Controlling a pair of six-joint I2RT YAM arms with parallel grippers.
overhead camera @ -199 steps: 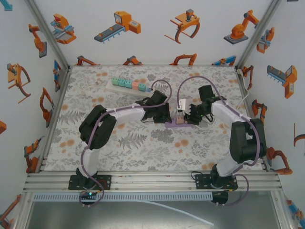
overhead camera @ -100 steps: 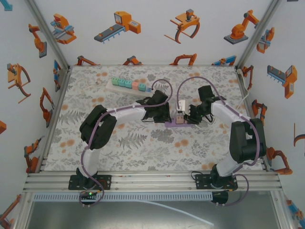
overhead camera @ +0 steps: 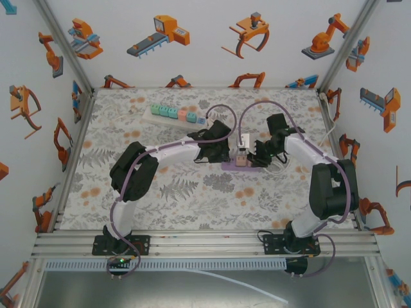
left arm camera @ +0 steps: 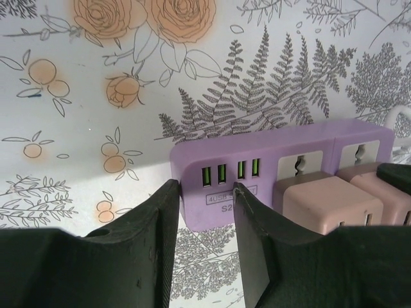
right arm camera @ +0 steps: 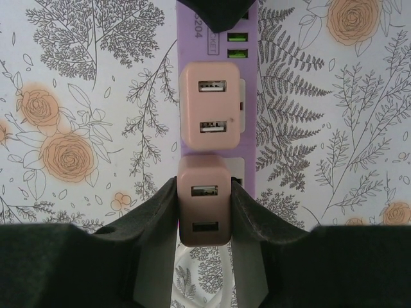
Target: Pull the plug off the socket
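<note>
A purple socket strip lies mid-table with two pink plugs in it. My right gripper is shut on the nearer pink plug, one finger pressed on each side. The second plug sits beyond it in the socket. My left gripper is closing on the socket's end with the green USB ports, one finger against the end corner and the other lying over the top. In the top view the left gripper and the right gripper face each other across the strip.
A white power strip with several coloured plugs lies at the back left. A white cable runs on the floral mat under my right gripper. Enclosure walls border the mat on three sides.
Both grippers have narrowed their jaws, the right one onto the pink plug. The left gripper has shifted slightly right onto the socket's end.
</note>
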